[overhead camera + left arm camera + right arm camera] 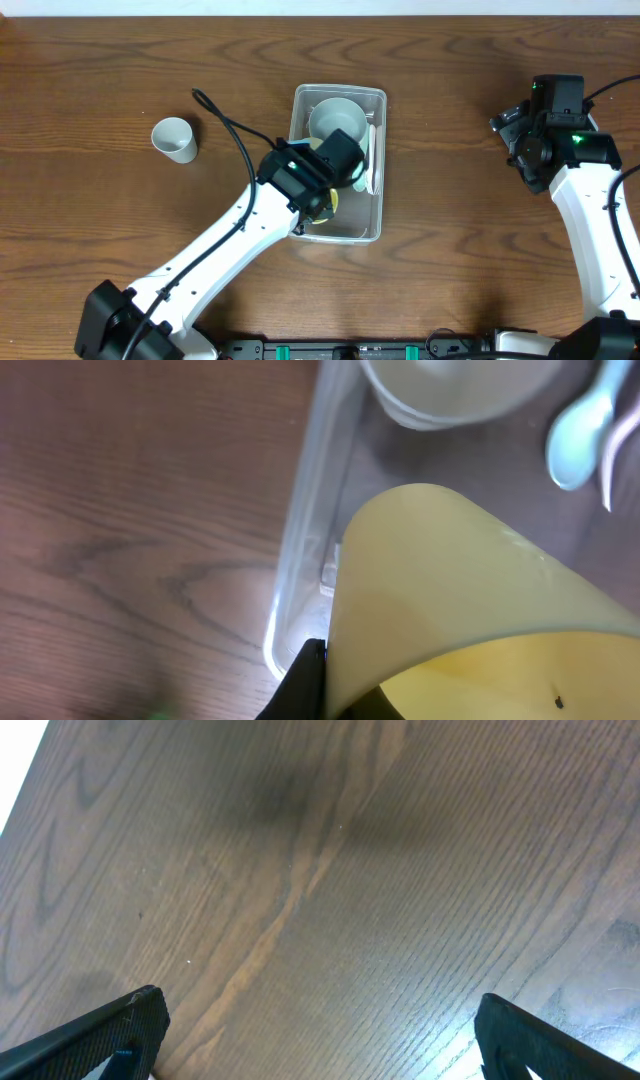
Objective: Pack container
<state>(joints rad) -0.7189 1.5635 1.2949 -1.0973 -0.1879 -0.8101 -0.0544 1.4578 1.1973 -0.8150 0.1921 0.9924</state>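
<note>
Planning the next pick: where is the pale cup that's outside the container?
In the overhead view, the pale cup stands on the table on the left side, well left of the container and not touching it.

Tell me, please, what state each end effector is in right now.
Left end effector: closed on the yellow cup, over the container.
Right end effector: open, holding nothing.

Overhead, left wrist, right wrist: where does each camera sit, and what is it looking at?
Overhead: above the table, looking straight down; both arms, container, pale cup.
Left wrist: on left arm, looking into container; held yellow cup, one finger.
Right wrist: on right arm, facing bare table; open gripper.
Shared: overhead and left wrist show the container.
</note>
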